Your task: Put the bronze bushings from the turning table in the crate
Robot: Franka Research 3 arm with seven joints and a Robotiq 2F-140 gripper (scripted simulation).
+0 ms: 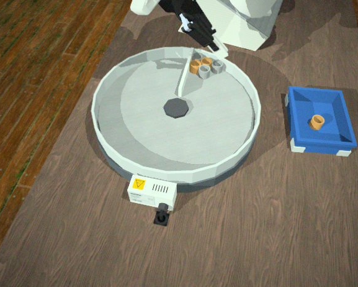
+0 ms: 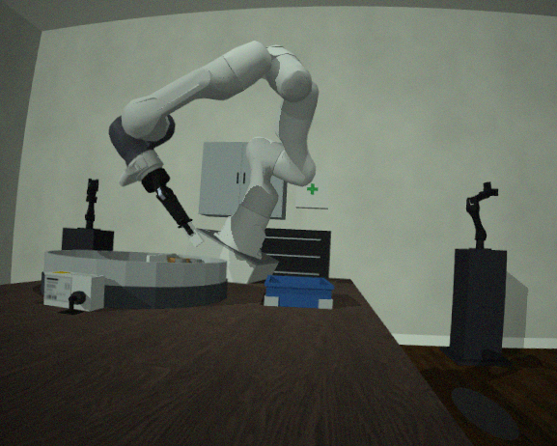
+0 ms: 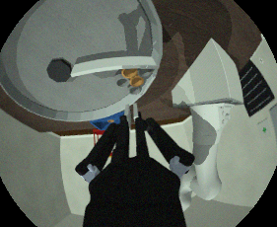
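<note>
The crate (image 1: 323, 148) (image 2: 299, 294) (image 3: 105, 121) is blue with white corners. One bushing (image 1: 316, 122) in it is orange-bronze. The turntable (image 1: 177, 176) (image 2: 130, 270) (image 3: 51, 114) has a pale grey rim, a darker blue-grey base and a near-black hub (image 1: 175, 108) (image 3: 59, 70). The table (image 1: 236, 236) (image 2: 251, 376) is brown with streaky wood grain; the box (image 1: 152, 192) (image 2: 72, 291) is white with a yellow label.

Top view: light falling brightly from left, turning table (image 1: 189, 176) (image 3: 76, 117) showing pale, its left wall casting crescent shadow inside; crate (image 1: 322, 143) (image 3: 103, 122) glowing saturated blue, bushing within throwing shadow rightward. Broad soft-toned shadows darkening bench (image 1: 236, 233) (image 2: 246, 376) (image 3: 204, 30). Exterior view: dimmer, foreground sinking into brown-black, pedestal (image 2: 478, 299) casting shadow rightward on wall (image 2: 391, 121) (image 3: 76, 148); wall's upper edge bowing through lens distortion. Wrist view: muted, black corners framing round field, edges curving strongly. Fine grain and slight softness blurring small details.
</note>
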